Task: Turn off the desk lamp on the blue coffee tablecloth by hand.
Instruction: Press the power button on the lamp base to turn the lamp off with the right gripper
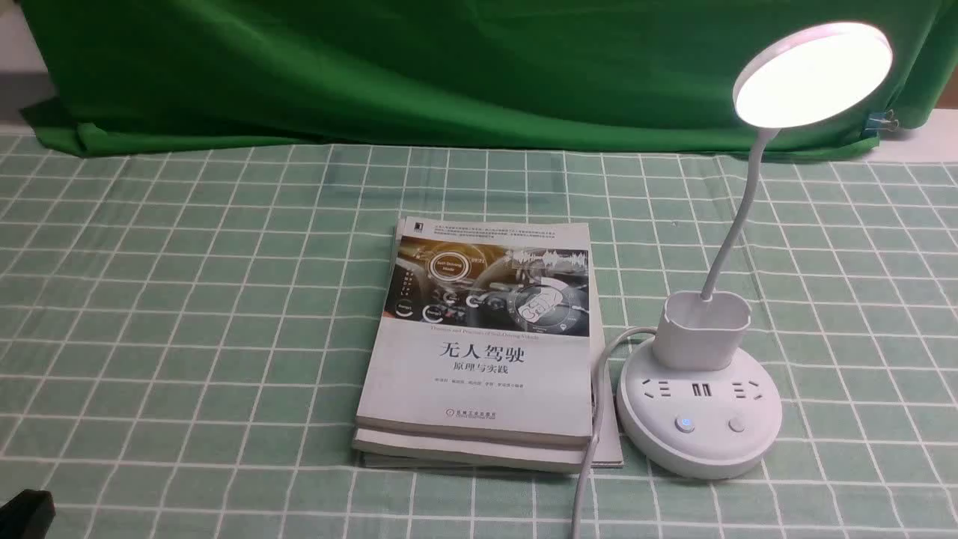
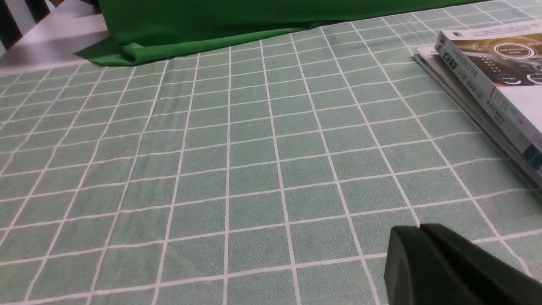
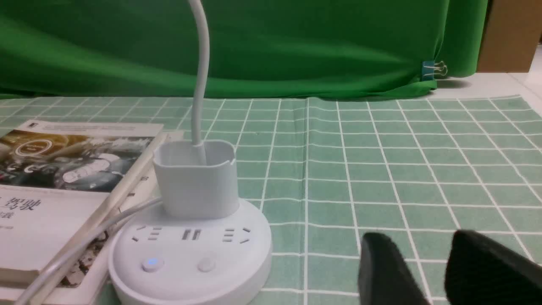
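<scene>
The white desk lamp stands on the pale green grid tablecloth at the right. Its round disc head glows brightly. Its round base has a lit left button and an unlit right button. The base also shows in the right wrist view, with the cup-shaped holder on it. My right gripper is open and empty, low over the cloth and apart from the base. My left gripper is shut and empty over bare cloth. Only a black corner of it shows in the front view.
A stack of books lies just left of the lamp base. The lamp's white cable runs between them toward the near edge. A dark green drape hangs at the back, held by a clip.
</scene>
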Tool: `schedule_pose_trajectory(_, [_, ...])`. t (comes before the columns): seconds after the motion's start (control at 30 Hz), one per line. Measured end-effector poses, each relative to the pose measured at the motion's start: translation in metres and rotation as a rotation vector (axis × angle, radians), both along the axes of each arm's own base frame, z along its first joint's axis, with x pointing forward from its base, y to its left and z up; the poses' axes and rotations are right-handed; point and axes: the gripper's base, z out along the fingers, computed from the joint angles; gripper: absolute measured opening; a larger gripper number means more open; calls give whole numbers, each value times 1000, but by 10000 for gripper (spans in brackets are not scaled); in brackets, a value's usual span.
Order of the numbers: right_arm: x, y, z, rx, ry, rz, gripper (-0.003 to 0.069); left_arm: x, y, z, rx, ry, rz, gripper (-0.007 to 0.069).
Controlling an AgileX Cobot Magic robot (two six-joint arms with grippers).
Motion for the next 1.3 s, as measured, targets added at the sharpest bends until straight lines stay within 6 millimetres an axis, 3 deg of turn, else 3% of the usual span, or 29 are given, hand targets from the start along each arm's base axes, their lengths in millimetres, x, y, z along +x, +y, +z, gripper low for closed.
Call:
schedule_pose_trajectory(1.1, [0,0,1,5,-11,-1,241,0,0,0,0,0,0,0])
schedule_pose_trajectory(1.2, [1,1,6,174,-55,-13,241,0,0,0,0,0,0,0])
schedule_pose_trajectory(1.3, [1,0,15,453,-137,-28,241,0,0,0,0,0,0,0])
